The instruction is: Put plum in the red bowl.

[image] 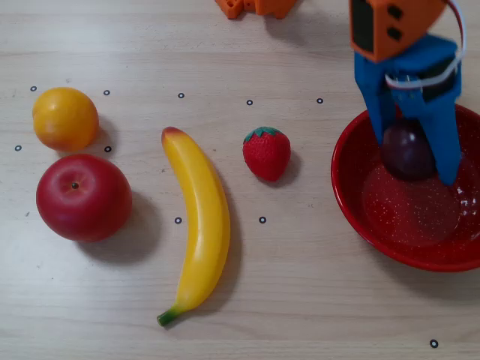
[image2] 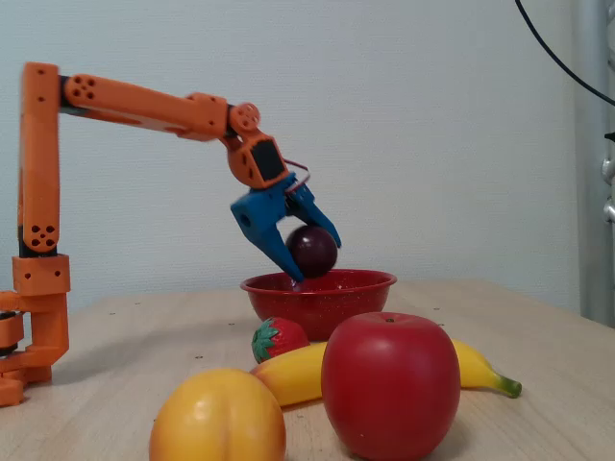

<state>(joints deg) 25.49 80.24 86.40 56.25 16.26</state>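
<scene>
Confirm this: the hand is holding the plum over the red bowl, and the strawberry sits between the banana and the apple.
One thing is wrong. The hand does hold the plum over the red bowl, but in the overhead view the strawberry sits between the banana and the bowl. The apple is on the banana's other side.

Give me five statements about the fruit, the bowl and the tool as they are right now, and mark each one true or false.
1. The tool is shut on the plum. True.
2. The plum lies loose on the floor of the red bowl. False: the fixed view shows it held at rim height, above the bowl.
3. In the overhead view the strawberry lies between the banana and the red bowl. True.
4. The apple sits inside the red bowl. False: it sits on the table, at far left in the overhead view.
5. The banana touches the strawberry. False: bare table separates them.
</scene>
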